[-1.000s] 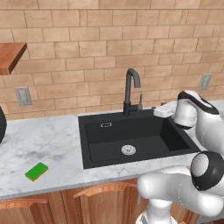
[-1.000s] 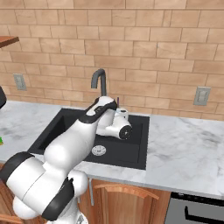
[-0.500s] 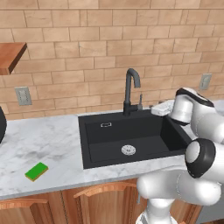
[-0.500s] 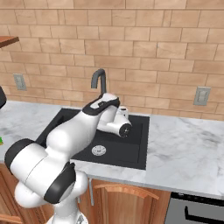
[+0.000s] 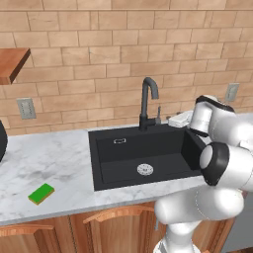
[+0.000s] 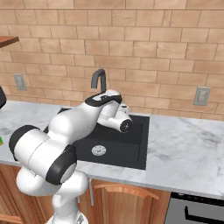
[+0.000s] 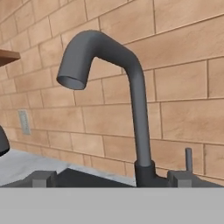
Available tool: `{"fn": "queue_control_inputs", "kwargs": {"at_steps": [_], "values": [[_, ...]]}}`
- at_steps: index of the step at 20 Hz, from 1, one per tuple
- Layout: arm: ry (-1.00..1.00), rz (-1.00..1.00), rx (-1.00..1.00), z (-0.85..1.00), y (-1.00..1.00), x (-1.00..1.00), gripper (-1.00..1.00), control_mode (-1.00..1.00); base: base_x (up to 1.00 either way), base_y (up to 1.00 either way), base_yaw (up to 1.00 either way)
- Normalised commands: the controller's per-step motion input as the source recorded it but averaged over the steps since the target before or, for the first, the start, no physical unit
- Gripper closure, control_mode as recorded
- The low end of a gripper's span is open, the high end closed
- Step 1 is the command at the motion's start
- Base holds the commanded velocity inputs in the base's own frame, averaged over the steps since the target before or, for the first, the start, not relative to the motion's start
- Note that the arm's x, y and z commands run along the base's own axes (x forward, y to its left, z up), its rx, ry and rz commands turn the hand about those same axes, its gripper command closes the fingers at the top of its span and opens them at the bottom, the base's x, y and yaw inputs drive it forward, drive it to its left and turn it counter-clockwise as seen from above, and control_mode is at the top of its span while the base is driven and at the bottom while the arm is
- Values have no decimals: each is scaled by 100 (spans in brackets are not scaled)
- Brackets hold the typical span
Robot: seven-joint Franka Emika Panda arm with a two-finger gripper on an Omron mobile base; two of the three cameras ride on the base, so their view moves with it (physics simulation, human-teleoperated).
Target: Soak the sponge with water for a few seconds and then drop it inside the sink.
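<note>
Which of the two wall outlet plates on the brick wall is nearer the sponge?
The outlet plate left of the tap, under the wooden shelf; the sponge lies on the counter below it. The other plate is far right of the sink.

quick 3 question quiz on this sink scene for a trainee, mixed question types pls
1. True or false: the sponge lies inside the sink.
2. Multiple choice: the tap spout shows A) a running stream, B) no water, C) a cloth over it.
3. Fill in: the gripper faces the ____ of the tap, its tips either side of it in the hand view.

Key
1. False: it lies on the counter, left of the sink.
2. B.
3. Base; the small lever stands just right of it.
</note>
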Motion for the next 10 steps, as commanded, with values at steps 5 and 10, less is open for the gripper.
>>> {"fn": "queue_control_inputs", "kwargs": {"at_steps": [5, 10], "values": [[0, 0, -2, -8, -1, 13, -100, -100, 0, 0, 0], [0, 0, -3, -8, -10, 6, -100, -100, 0, 0, 0]]}}
